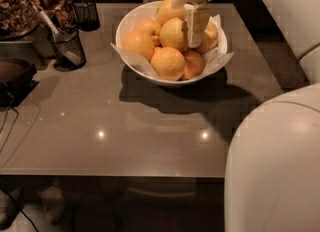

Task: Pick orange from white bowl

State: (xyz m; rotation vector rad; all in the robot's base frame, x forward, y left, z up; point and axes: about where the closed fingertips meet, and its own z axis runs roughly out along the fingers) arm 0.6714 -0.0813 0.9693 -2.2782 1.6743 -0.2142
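Nearest, bottom right, the robot's white body (270, 166) fills the corner. Next the grey table (150, 136), w/ light glints on it. Mid-table sits the white bowl (165, 80), paper liner poking past the rim, piled w/ fruit. The orange (173, 34) sits high in the centre of the pile, resting on its neighbours. A smaller deeper-orange fruit (193, 64) lies below-right of it. The gripper (196, 26) hangs from above, reaching down into the bowl, touching or just beside the orange's right flank. Whether it's clamped or slack, can't tell. Left of the bowl, well apart, a black mesh cup (67, 48) w/ a utensil, and another cup (86, 13) farther back.

Step in hand, as I read it: getting a hold on the orange, lift not begun. To do it well, straddle the fruit at its widest and close gently but firmly; the round skin prob. slips if pinched off-centre. Then go straight up so neighbours don't roll & the liner doesn't drag along
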